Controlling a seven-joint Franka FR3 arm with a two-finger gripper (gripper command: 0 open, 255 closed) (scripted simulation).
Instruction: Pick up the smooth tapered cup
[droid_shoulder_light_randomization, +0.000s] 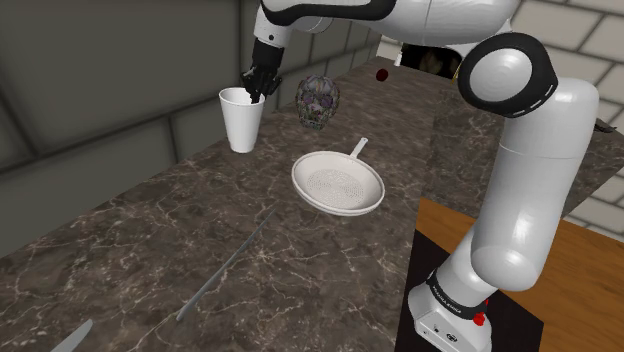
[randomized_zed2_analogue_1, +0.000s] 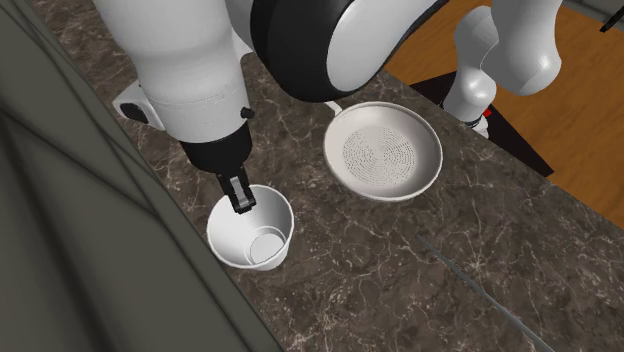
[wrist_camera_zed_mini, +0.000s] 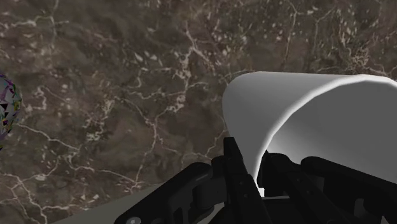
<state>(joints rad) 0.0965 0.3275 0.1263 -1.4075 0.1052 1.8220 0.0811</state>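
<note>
A plain white tapered cup (droid_shoulder_light_randomization: 241, 125) stands upright on the dark marble counter (droid_shoulder_light_randomization: 150, 240), close to the wall. My black gripper (droid_shoulder_light_randomization: 256, 92) comes down onto its rim on the side toward the multicoloured object. In the second exterior view the gripper (randomized_zed2_analogue_1: 240, 200) pinches the cup (randomized_zed2_analogue_1: 252, 228) at the rim nearest the arm. The wrist view shows one finger outside the cup (wrist_camera_zed_mini: 305, 108) and one inside, the gripper (wrist_camera_zed_mini: 259, 170) shut on the thin wall between them.
A white perforated pan (droid_shoulder_light_randomization: 338, 183) with a short handle lies beside the cup. A multicoloured faceted object (droid_shoulder_light_randomization: 317, 100) sits behind the pan. A long grey blade (droid_shoulder_light_randomization: 225, 265) lies nearer the front. A grey wall (droid_shoulder_light_randomization: 90, 80) runs along the counter.
</note>
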